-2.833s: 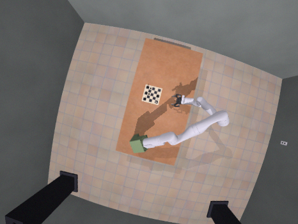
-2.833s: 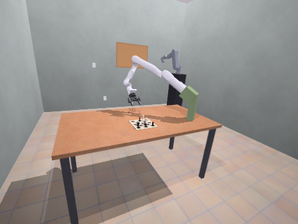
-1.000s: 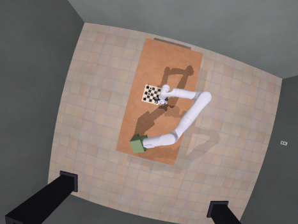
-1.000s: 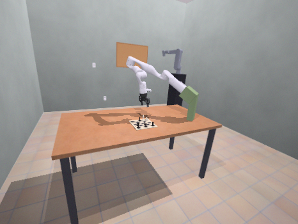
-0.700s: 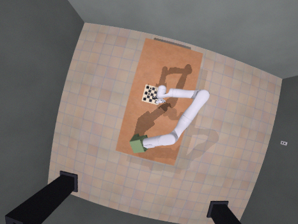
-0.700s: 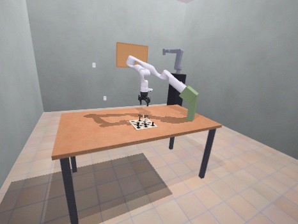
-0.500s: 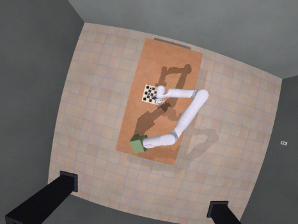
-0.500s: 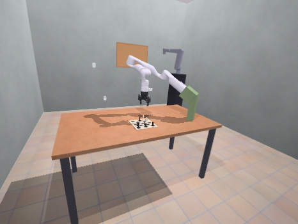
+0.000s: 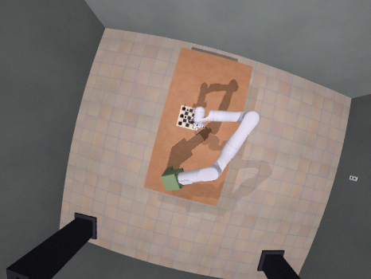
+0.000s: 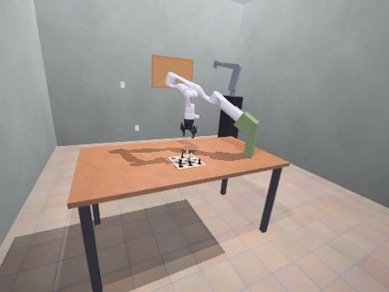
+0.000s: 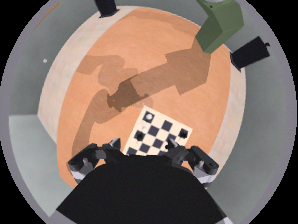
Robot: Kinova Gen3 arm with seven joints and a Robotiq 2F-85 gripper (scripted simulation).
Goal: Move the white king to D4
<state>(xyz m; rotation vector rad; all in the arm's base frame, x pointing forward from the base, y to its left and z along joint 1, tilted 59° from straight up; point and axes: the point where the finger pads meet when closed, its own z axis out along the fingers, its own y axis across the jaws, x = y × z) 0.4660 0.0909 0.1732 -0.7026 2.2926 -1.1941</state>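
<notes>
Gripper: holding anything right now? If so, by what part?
Nothing is held. The gripper is fully open and hangs well above the chessboard, clear of every piece; the pieces all stand on the board.

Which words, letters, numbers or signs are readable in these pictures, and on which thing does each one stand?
No text can be read in any view.
Board: any letters and numbers on its edge are too small and blurred to read, also in the wrist view.
Orange panel on the wall: plain, no writing.
Wall plates: no visible marks.
Arm and green base: no label or brand visible.
</notes>
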